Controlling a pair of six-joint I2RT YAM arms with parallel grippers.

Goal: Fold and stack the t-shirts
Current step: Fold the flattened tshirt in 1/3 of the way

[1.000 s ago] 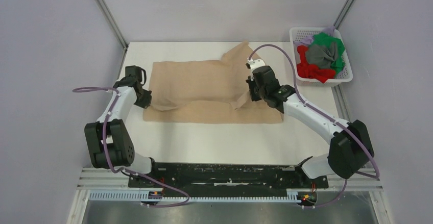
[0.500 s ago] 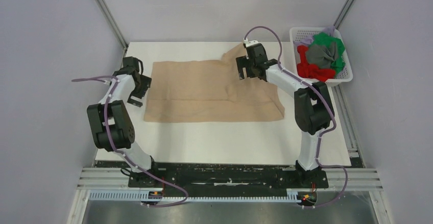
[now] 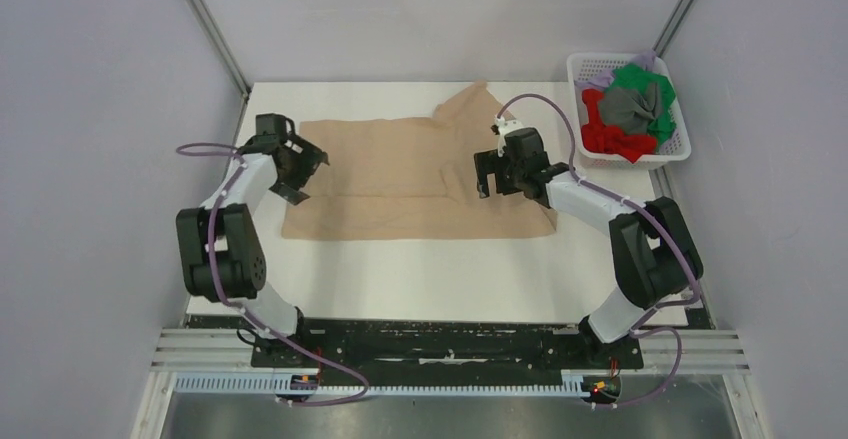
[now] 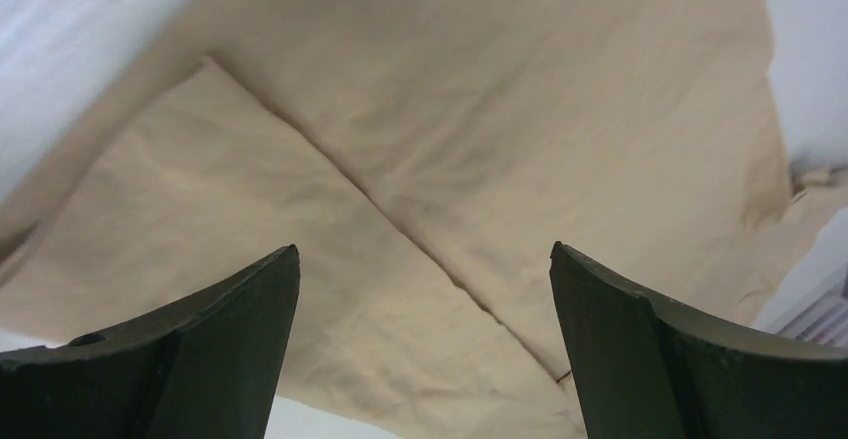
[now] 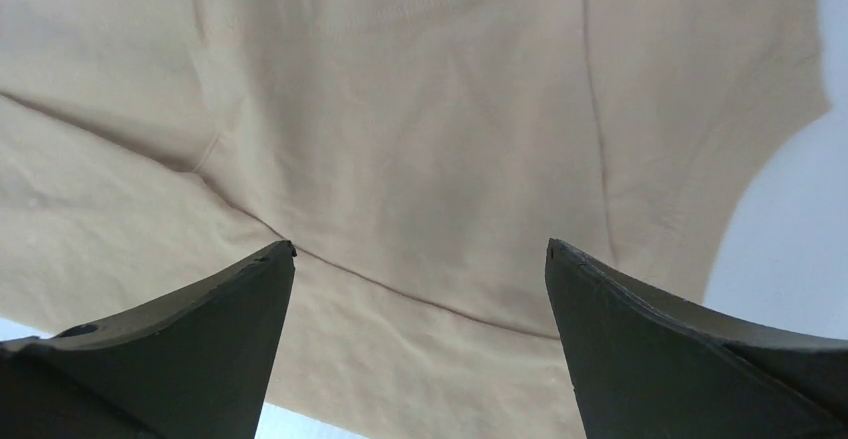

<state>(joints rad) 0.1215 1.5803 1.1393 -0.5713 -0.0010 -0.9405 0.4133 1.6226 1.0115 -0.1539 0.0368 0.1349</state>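
Just under the spread left tool (image 4: 420, 259) and spread right tool (image 5: 418, 254) lies the beige t-shirt (image 3: 400, 174).

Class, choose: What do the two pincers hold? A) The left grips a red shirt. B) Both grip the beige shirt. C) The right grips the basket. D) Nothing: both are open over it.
D: wrist views show the left pincer and right pincer open, empty, above the beige shirt.
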